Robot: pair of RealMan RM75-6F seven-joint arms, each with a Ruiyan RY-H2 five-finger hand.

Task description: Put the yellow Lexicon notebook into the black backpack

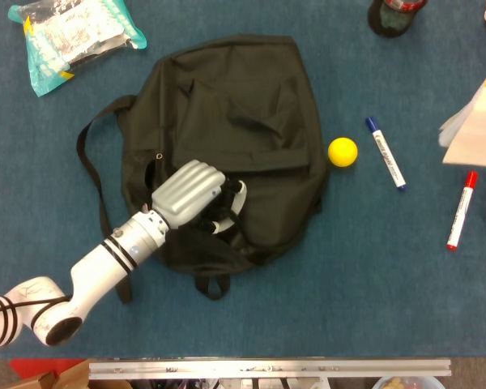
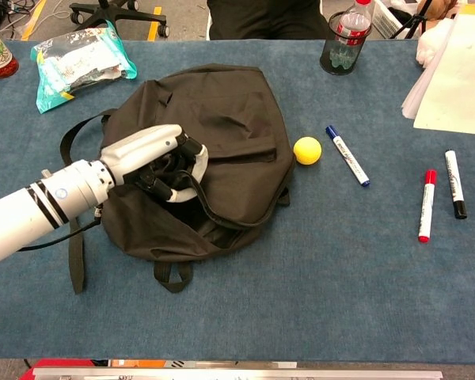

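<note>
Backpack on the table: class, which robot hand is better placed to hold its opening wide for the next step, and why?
The left. The left robot hand already grips the backpack at its opening, lifting the fabric. The right robot hand shows in neither view, so it is probably less ready for this.

left arm reaching in from lower left, left hand [image 1: 189, 188] [image 2: 146, 154] knuckles up, fingers [image 2: 191, 162] curled into fabric

Black backpack [image 1: 251, 121] — yellow ball [image 1: 342, 151]

Blue table [image 2: 301, 301] carries black backpack [image 2: 237, 103], yellow ball [image 2: 306, 150], markers [image 2: 426, 206].
</note>
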